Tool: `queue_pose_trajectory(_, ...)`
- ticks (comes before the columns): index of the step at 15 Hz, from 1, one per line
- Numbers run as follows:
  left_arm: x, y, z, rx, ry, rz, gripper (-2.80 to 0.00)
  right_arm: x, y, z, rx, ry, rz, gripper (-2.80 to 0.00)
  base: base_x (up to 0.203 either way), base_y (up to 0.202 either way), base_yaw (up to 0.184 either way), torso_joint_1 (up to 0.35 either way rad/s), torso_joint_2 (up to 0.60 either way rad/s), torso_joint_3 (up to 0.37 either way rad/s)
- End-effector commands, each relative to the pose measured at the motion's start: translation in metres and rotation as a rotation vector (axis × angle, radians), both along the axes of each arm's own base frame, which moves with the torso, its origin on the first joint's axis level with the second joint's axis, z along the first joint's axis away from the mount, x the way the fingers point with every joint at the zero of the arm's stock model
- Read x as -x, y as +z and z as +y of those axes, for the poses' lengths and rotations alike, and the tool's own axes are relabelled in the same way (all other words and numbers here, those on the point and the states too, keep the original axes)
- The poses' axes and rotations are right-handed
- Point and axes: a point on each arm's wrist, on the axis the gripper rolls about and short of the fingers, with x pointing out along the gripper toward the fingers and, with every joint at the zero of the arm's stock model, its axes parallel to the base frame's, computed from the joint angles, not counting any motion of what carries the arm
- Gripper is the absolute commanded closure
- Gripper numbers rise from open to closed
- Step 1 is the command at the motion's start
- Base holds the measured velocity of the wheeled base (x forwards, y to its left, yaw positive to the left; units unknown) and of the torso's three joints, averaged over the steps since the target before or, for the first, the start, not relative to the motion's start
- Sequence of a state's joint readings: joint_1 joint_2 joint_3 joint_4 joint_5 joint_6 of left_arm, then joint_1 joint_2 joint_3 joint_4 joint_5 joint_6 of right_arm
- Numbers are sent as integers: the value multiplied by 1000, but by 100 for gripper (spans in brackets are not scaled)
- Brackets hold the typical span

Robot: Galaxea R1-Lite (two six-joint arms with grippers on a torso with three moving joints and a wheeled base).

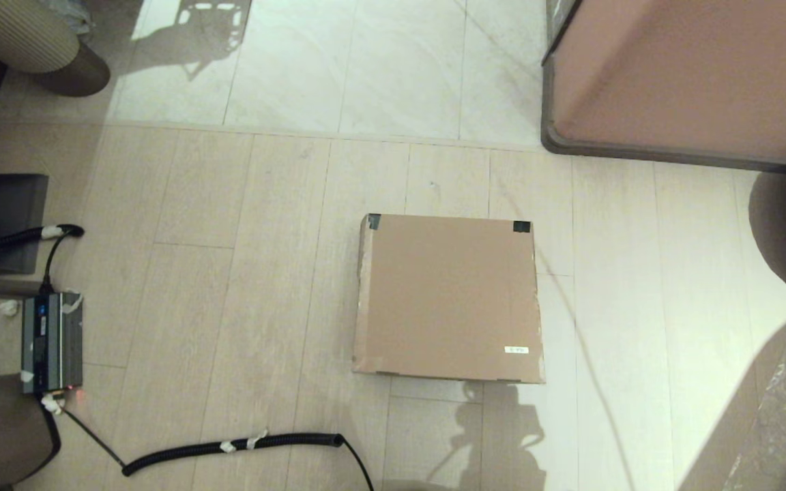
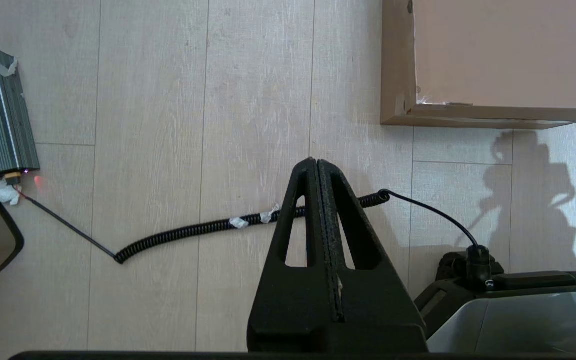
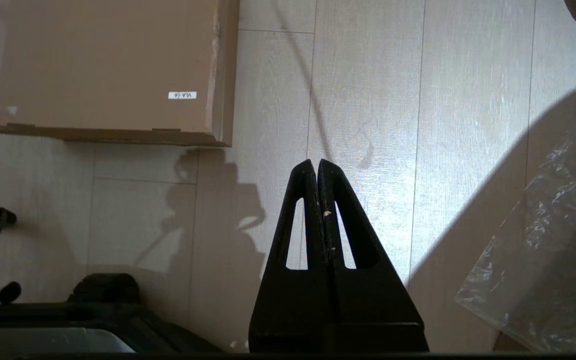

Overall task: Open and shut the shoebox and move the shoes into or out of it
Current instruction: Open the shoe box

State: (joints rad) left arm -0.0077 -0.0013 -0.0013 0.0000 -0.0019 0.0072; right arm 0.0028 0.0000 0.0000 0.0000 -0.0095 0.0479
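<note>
You've got a plain brown cardboard shoebox w/ dark tape on two lid corners & a small white label. Floor is pale wood-grain planks, lighter marbled tile beyond. Cabinet is pinkish-brown w/ a dark edge. Coiled cable is black w/ white tape bits; box by it is grey. Left gripper & right gripper are both black.

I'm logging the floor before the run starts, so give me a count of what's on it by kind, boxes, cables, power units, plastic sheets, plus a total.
Cardboard boxes: 1, the closed shoebox
Coiled black cables: 2, the near cable and the far cable
Grey power units: 1, the power unit
Clear plastic sheets: 1, the plastic sheet
Total: 5
</note>
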Motion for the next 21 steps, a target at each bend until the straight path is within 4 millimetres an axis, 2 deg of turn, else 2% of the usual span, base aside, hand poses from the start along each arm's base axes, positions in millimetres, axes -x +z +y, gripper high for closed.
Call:
queue_pose_trajectory(1,0,0,0,-4,-1,6,0,0,1,0,47,6,3,0,0,0,0,0,0,0)
queue_pose_trajectory(3,2,6,0,-9,-3,-16,0,4,15,0,81,-12,-5,0,0,0,0,0,0,0)
queue_pose_trajectory(5,3,33,0,-4,-3,-18,0,3,51,-1,80,-64,68,0,0,0,0,0,0,0)
queue_pose_trajectory(6,-3,51,0,2,-8,20,0,-7,70,-2,67,-84,142,0,0,0,0,0,0,0)
queue_pose_trajectory(8,-30,87,-1,22,-22,143,0,-38,103,-2,-8,-97,273,0,0,0,0,0,0,0)
queue_pose_trajectory(9,-52,105,-1,42,-26,210,0,-59,117,-2,-68,-89,338,0,0,0,0,0,0,0)
queue_pose_trajectory(11,-102,130,-3,96,-30,329,0,-103,129,0,-173,-68,460,0,0,0,0,0,0,0)
queue_pose_trajectory(13,-155,139,-6,174,-57,441,0,-152,124,1,-257,-65,549,0,0,0,0,0,0,0)
queue_pose_trajectory(16,-212,132,-14,367,-143,585,0,-221,105,3,-340,-66,577,0,0,0,0,0,0,0)
queue_pose_trajectory(18,-238,119,-22,466,-180,661,0,-250,81,8,-358,-54,639,0,0,0,0,0,0,0)
queue_pose_trajectory(21,-274,91,-40,481,-246,663,0,-279,49,13,-376,-50,658,0,0,0,0,0,0,0)
